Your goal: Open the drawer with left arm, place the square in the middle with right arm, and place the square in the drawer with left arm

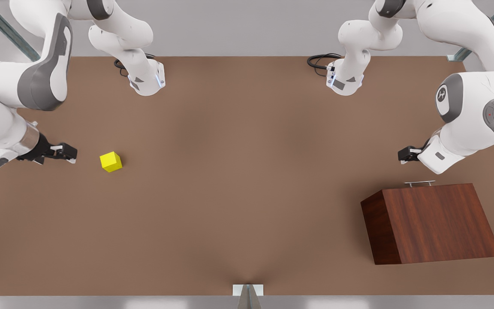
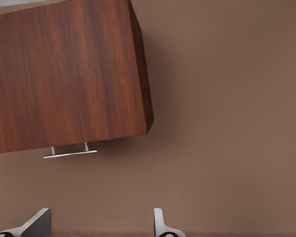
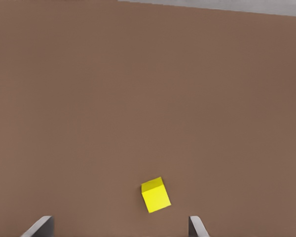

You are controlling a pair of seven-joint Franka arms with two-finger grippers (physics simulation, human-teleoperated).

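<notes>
Brown tabletop (image 1: pixel 238 180) spreads bare between the arms. At the front view's left the right gripper (image 1: pixel 67 153) hangs, jaws apart, just beside the square (image 1: pixel 111 162), likely light and rigid, best pinched across flat opposite faces. Wide room lies toward the middle. At the right, the left gripper (image 1: pixel 403 154), jaws apart, hangs near the shut drawer's handle (image 1: pixel 420 183); grasp that thin bar.

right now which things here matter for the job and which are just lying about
For the job: cube; cabinet with drawer handle; right gripper, open beside the cube; left gripper, open near the handle; table.

Lying about: base cables; frame post.
</notes>
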